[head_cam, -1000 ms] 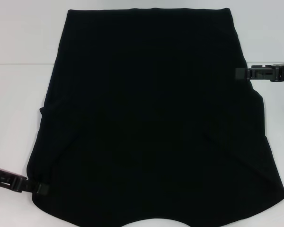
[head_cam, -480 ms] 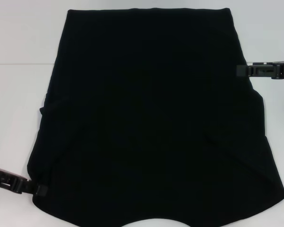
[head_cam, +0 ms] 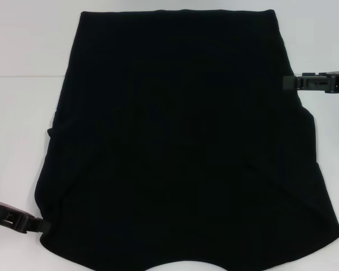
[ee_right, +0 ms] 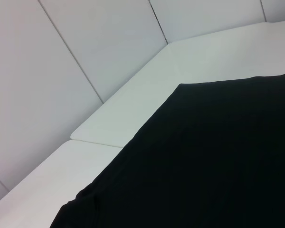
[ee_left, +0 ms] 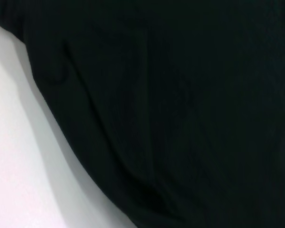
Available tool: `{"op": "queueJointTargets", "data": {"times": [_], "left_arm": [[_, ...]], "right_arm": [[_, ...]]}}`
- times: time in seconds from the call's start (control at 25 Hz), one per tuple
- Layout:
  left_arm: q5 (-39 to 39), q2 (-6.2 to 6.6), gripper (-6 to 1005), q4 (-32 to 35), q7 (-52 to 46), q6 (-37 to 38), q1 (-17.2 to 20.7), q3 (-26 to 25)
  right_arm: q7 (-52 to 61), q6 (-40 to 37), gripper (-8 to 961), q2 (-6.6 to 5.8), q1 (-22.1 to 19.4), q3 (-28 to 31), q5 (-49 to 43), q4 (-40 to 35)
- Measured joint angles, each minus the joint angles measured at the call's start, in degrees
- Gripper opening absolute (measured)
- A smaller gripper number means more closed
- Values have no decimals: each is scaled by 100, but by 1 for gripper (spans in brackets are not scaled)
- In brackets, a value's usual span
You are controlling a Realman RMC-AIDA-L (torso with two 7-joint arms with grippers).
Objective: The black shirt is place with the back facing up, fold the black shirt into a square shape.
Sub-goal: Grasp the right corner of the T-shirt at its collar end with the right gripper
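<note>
Since a second ago: left gripper (head_cam: 42, 226) drawn slightly outward at 8 o'clock, right gripper (head_cam: 288, 83) lifted a touch at 3 o'clock — repositioning at the edges, no fold begun; jaw state impossible to tell for either. Black shirt (head_cam: 181, 141) flat on the white table (head_cam: 22, 113), filling the centre, long axis from 12 to 6 o'clock, straight narrow edge at 12, wider curved edge at 6.

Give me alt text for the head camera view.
A black shirt lies spread flat across a white table. The left gripper sits at its near left edge, the right gripper at its right edge farther back.
</note>
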Motion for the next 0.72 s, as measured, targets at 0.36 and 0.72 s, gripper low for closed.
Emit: {"op": "queueJointTargets", "data": {"times": [0.36,0.72], "left_arm": [[-65,-2,26,70,2,-74,3,-132],[-227,-16,23,102,59,-91,4,-288]], "right_arm": [[147,26,886,-63,-41,-44,-116,38],[1411,-748,881,-388,-129,-59,-1441,23]]}}
